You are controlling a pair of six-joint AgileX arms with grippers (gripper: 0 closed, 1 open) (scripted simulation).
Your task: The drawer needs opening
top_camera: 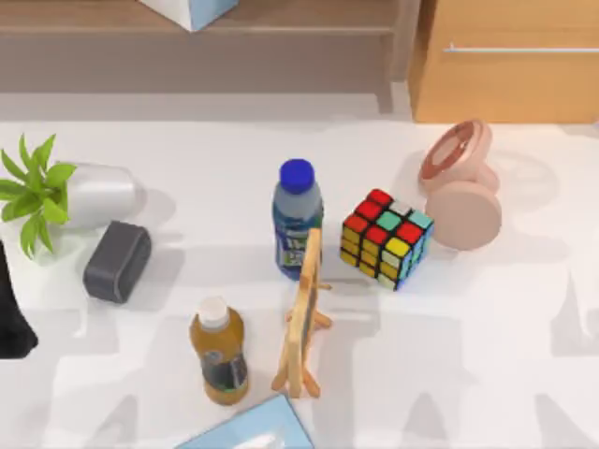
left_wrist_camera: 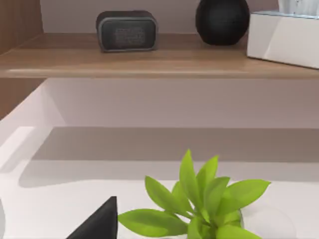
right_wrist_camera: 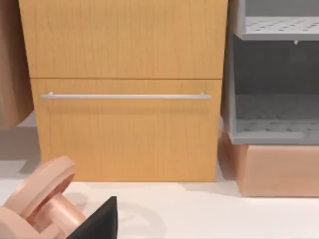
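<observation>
The drawer [top_camera: 510, 61] sits shut at the far right corner of the desk, behind the pink round thing [top_camera: 461, 182]. Our right arm's camera looks straight at its silver handle [right_wrist_camera: 124, 95]. We cannot tell if our right gripper is open or closed. We think we should go over the pink thing, grab the handle in the middle, and pull straight back. Our left arm [top_camera: 11, 309] waits at the left edge

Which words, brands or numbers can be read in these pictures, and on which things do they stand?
None can be read.
Blue-capped bottle: label print too blurred.
Amber bottle: dark label, nothing legible.
Speaker: grille bears no legible mark.
Drawer: no text.
</observation>
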